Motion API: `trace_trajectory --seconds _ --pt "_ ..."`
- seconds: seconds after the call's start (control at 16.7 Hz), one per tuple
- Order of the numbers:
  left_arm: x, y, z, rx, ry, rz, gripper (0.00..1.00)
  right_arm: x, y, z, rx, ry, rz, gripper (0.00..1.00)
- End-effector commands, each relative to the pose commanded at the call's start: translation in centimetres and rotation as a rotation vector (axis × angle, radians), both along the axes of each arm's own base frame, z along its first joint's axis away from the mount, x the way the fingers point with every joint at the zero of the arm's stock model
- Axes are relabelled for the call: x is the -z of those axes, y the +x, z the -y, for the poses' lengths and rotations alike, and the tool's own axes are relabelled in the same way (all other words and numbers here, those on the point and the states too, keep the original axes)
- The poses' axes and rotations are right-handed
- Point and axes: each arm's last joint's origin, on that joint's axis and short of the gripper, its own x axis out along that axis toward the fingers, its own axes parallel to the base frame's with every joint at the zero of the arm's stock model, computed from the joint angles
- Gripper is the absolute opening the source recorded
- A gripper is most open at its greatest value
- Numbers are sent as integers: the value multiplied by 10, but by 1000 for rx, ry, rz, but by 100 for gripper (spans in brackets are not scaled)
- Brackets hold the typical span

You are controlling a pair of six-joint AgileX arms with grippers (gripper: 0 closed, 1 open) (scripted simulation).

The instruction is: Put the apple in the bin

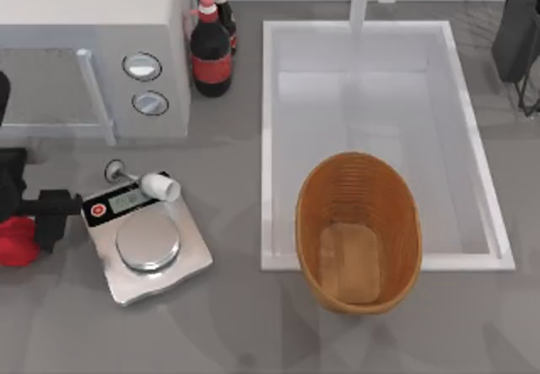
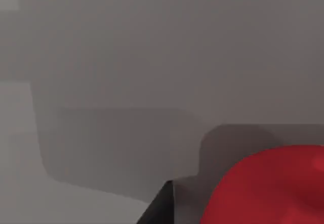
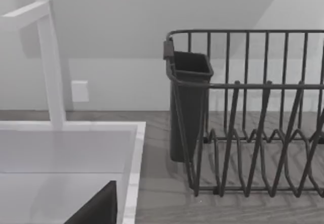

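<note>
Down at the far left edge of the counter, the left claw sits right against the apple, its dark body reaching in from the left border of the top view; whether its fingers are closed on the fruit or merely beside it I cannot tell. From the left wrist camera the apple appears as a bright red rounded mass close up, with a dark finger just beside it and grey counter beyond. Just to the right of the claw stands a silver scale with a round plate, a small display and a red button, and a small white cup lies tipped on its upper edge. Farther up are a white microwave and two dark bottles with red caps. Well apart, toward the right, the bin rests at the near end of the white sink basin, overlapping its front rim, its flat lighter bottom bare. The right arm is out of the top view, its camera facing a dark wire dish rack with a cutlery holder; its claw's state cannot be told
</note>
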Motion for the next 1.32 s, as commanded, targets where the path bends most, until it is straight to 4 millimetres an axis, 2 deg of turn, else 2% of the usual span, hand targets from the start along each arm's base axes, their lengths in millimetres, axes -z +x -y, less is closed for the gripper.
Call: trace_trajectory --seconds 0.12,0.18,0.6,0.78,1.08,1.32 --pt "0 0 0 0 0 0 2 0 0 0 0 0 0 100" --pt "0 0 0 0 0 0 0 0 0 0 0 0 0 100" --pt "0 0 0 0 0 0 0 0 0 0 0 0 0 100" --pt "-12 -2 -3 -21 -2 14 0 0 0 0 0 0 0 100" --pt "-59 2 -27 -140 36 32 0 0 0 0 0 0 0 100" --pt "-106 6 -30 -145 36 15 0 0 0 0 0 0 0 100"
